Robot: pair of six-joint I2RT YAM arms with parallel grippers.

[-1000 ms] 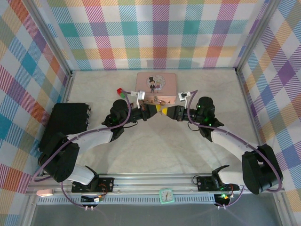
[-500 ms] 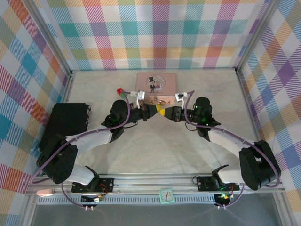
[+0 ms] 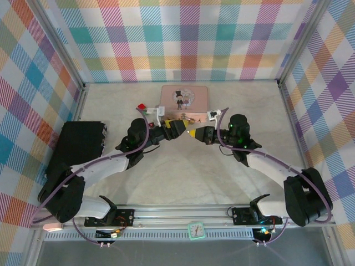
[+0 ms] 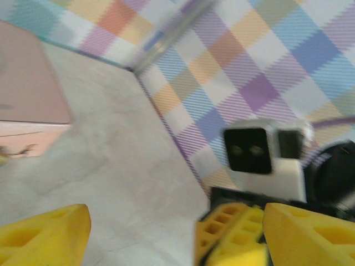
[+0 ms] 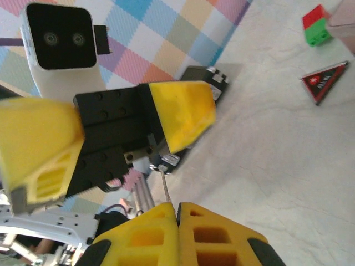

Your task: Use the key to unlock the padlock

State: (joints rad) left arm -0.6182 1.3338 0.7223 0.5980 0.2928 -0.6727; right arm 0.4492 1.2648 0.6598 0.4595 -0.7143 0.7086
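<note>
My right gripper (image 5: 178, 208) is shut on the key (image 5: 165, 185), a thin metal sliver standing up from between its yellow fingers. The key's tip points into the palm of my left gripper (image 5: 133, 124), which faces it with its jaws wide apart. In the left wrist view the left gripper (image 4: 175, 221) is open, with the right gripper (image 4: 230, 233) close beside its right finger. From above, both grippers (image 3: 176, 128) (image 3: 195, 133) meet tip to tip before the pink tin (image 3: 184, 98). Small gold bits (image 3: 186, 118) sit at the tin's front; I cannot tell padlock from clasp.
A red-and-green block (image 5: 317, 25) and a red triangle piece (image 5: 324, 81) lie on the table left of the tin. A black box (image 3: 80, 141) stands at the left wall. Plaid walls close in three sides. A small clock (image 3: 195, 230) sits on the front rail.
The two grippers have drawn slightly apart, leaving a small gap between their tips. The left arm has shifted back and left; the right gripper has dropped slightly toward me.
</note>
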